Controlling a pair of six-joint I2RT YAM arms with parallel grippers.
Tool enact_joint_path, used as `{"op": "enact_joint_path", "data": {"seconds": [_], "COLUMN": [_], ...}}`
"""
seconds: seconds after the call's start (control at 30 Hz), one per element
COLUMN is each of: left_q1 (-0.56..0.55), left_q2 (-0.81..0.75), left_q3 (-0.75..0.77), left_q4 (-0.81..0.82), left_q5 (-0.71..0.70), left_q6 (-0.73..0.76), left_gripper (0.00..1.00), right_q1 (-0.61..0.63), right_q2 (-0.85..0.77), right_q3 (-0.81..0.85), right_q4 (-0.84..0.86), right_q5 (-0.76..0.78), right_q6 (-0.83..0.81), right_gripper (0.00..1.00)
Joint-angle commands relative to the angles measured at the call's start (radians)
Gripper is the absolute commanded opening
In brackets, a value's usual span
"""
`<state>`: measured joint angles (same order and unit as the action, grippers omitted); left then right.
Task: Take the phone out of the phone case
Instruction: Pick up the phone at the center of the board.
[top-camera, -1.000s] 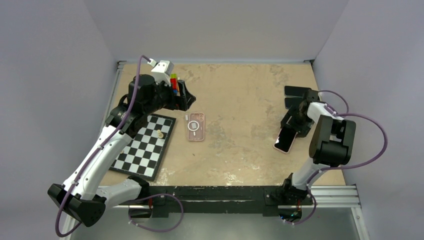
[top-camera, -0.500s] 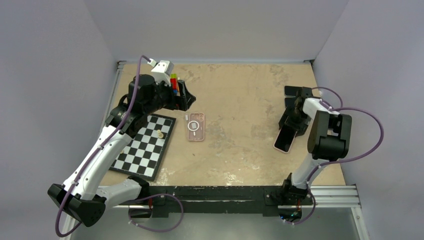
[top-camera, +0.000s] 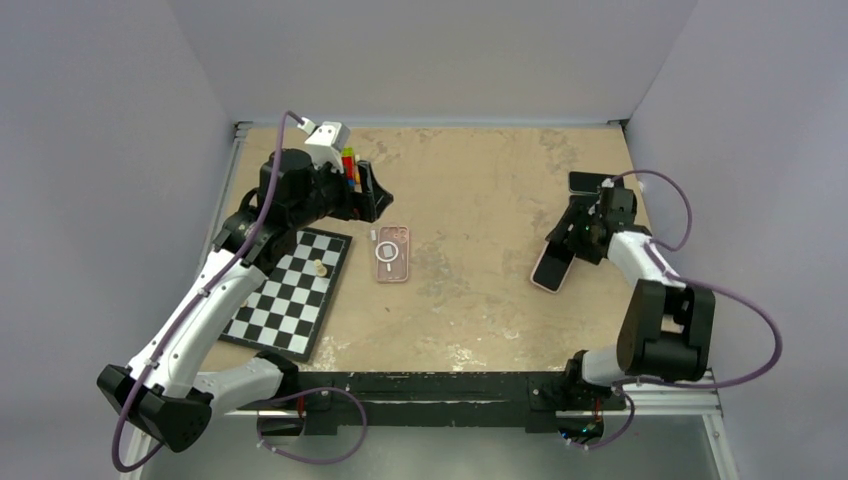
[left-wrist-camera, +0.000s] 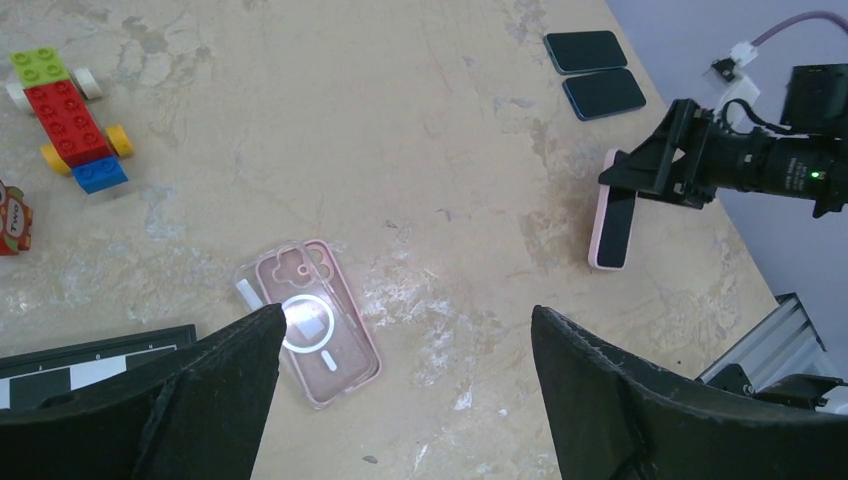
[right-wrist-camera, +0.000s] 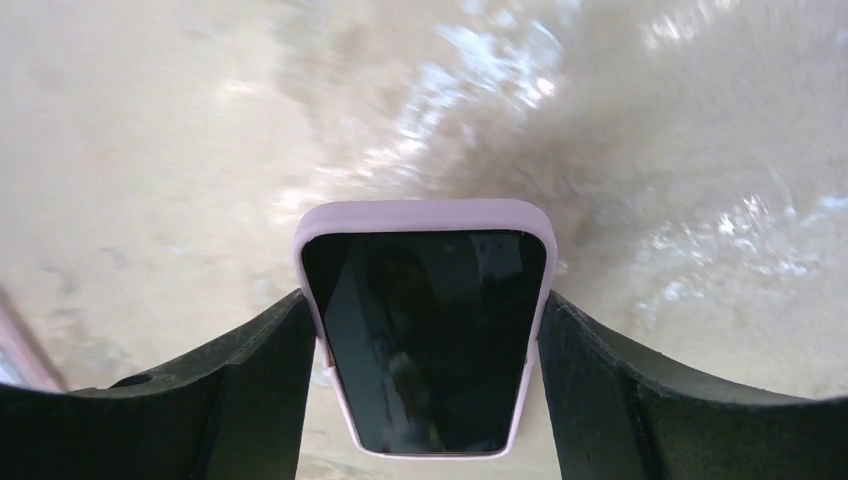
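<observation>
My right gripper (top-camera: 568, 238) is clamped across the sides of the phone (top-camera: 551, 267), one finger on each long edge. In the right wrist view the dark screen faces the camera and the pink rim sticks out past the fingers (right-wrist-camera: 250, 380). The phone hangs tilted over the right half of the desk (top-camera: 480, 190), with its free end low; I cannot tell whether that end touches the surface. The phone case (top-camera: 392, 254) lies flat near the middle of the desk, well apart from the phone. It is see-through with a pink border and a white ring on it, and the desk shows through it in the left wrist view (left-wrist-camera: 310, 322). My left gripper (top-camera: 370, 195) hovers just beyond the case with its jaws spread wide and nothing between them. A checkered board (top-camera: 290, 293) lies left of the case with a small pale piece (top-camera: 318, 267) standing on it. A toy of coloured bricks (left-wrist-camera: 70, 120) sits farther back, and two dark slabs (left-wrist-camera: 595, 72) lie side by side near the far right edge.
</observation>
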<state>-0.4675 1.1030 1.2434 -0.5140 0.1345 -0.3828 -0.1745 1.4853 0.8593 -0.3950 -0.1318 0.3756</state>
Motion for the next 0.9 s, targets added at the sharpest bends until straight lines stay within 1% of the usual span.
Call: {"op": "enact_joint_path", "data": {"seconds": [0.0, 0.1, 0.23, 0.33, 0.4, 0.5, 0.63, 0.73, 0.77, 0.87], "left_q1": [-0.005, -0.005, -0.005, -0.004, -0.005, -0.005, -0.005, -0.005, -0.005, -0.011], "left_q2": [0.012, 0.023, 0.045, 0.064, 0.081, 0.106, 0.169, 0.224, 0.244, 0.271], "left_q3": [-0.024, -0.027, -0.035, -0.043, -0.048, -0.059, -0.072, -0.061, -0.053, -0.027], "left_q4": [0.055, 0.062, 0.086, 0.112, 0.135, 0.185, 0.308, 0.378, 0.374, 0.328], "left_q5": [0.021, 0.022, 0.057, 0.107, 0.161, 0.268, 0.403, 0.46, 0.464, 0.469], "left_q6": [-0.003, 0.005, 0.013, 0.011, -0.007, -0.074, -0.279, -0.395, -0.4, -0.356], "left_gripper": [0.96, 0.96, 0.94, 0.92, 0.9, 0.89, 0.82, 0.76, 0.76, 0.76], "right_q1": [0.016, 0.032, 0.093, 0.159, 0.229, 0.344, 0.487, 0.581, 0.623, 0.69], "right_q2": [-0.165, -0.23, -0.286, -0.308, -0.328, -0.36, -0.385, -0.384, -0.38, -0.344], "right_q3": [-0.068, -0.128, -0.192, -0.213, -0.227, -0.236, -0.22, -0.203, -0.196, -0.158], "right_q4": [0.293, 0.385, 0.497, 0.556, 0.605, 0.67, 0.709, 0.739, 0.75, 0.744], "right_q5": [-0.152, -0.201, -0.275, -0.33, -0.342, -0.302, -0.233, -0.186, -0.167, -0.128], "right_q6": [0.041, 0.035, 0.051, 0.082, 0.105, 0.132, 0.176, 0.185, 0.186, 0.184], "right_gripper": [0.0, 0.0, 0.0, 0.0, 0.0, 0.0, 0.0, 0.0, 0.0, 0.0]}}
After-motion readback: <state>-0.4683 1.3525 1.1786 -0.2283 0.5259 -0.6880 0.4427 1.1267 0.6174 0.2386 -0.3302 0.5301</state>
